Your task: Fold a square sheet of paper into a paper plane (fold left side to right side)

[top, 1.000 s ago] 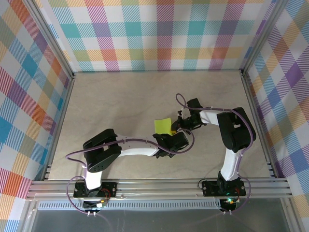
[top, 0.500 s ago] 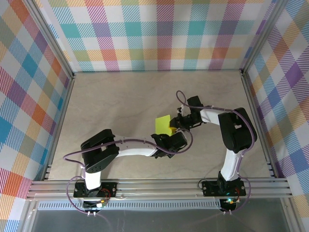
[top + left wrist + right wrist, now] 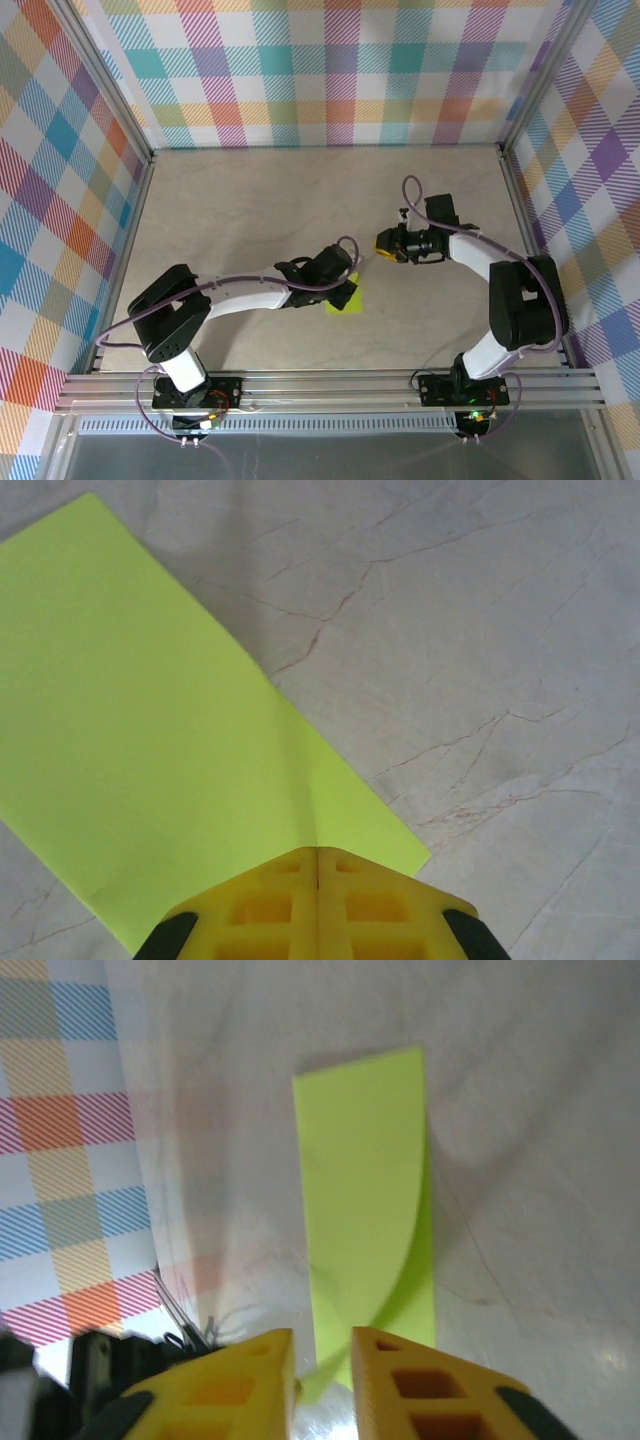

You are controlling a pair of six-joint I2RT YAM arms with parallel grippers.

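Shut left gripper (image 3: 318,855); slightly parted right gripper (image 3: 322,1342).

far table: table (image 3: 260,190) was bare behind both arms, wide room
near middle: left arm (image 3: 240,293) lay across, blocking
centre: left gripper (image 3: 345,291) sat on sheet of paper (image 3: 350,305), right gripper (image 3: 385,245) near, narrow gap between
sides: plaid walls (image 3: 330,70) closed three sides

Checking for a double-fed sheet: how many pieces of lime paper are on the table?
1. The folded lime sheet lies mid-table under the left gripper tip, with the right gripper apart to its right. A second sheet stacked exactly beneath cannot be ruled out.
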